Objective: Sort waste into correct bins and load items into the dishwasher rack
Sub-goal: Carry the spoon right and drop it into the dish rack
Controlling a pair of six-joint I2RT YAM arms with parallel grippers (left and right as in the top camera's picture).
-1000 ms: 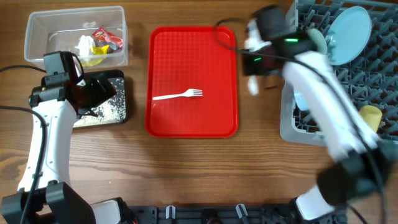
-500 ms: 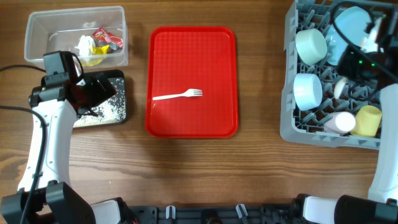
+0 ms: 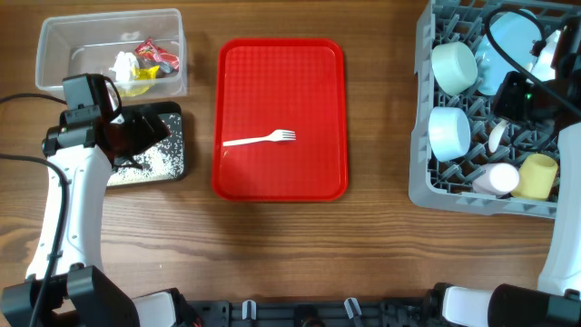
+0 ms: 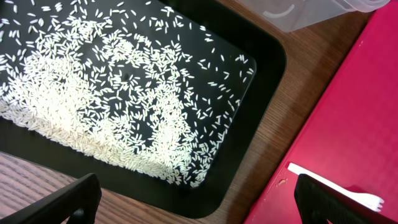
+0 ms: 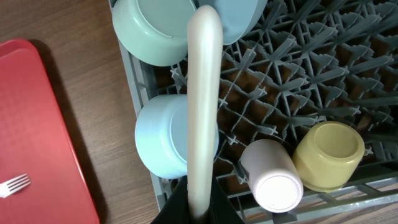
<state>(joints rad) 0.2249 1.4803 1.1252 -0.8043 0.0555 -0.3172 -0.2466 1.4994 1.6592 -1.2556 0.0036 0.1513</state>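
My right gripper [image 5: 199, 200] is shut on the white spoon [image 5: 204, 93] and holds it over the grey dishwasher rack [image 3: 423, 177]. In the overhead view that gripper [image 3: 508, 107] is above the rack's middle. The rack holds two pale blue bowls [image 3: 454, 66] [image 3: 448, 133], the plate [image 3: 515, 34], a white cup [image 3: 496, 179] and a yellow cup [image 3: 537, 175]. The white fork [image 3: 263, 139] lies on the red tray [image 3: 281, 82]. My left gripper [image 4: 202, 208] is open and empty over the black tray [image 4: 261, 81] strewn with rice grains [image 4: 112, 93].
The clear tub [image 3: 54, 41] at the back left holds red and yellow wrappers [image 3: 152, 56] and a white tissue [image 3: 123, 65]. The black tray [image 3: 178, 145] sits just in front of it. Bare wood lies between the red tray and the rack.
My right arm has swung from beside the red tray's far right corner to above the rack, carrying the spoon. The left arm and the fork have not moved.
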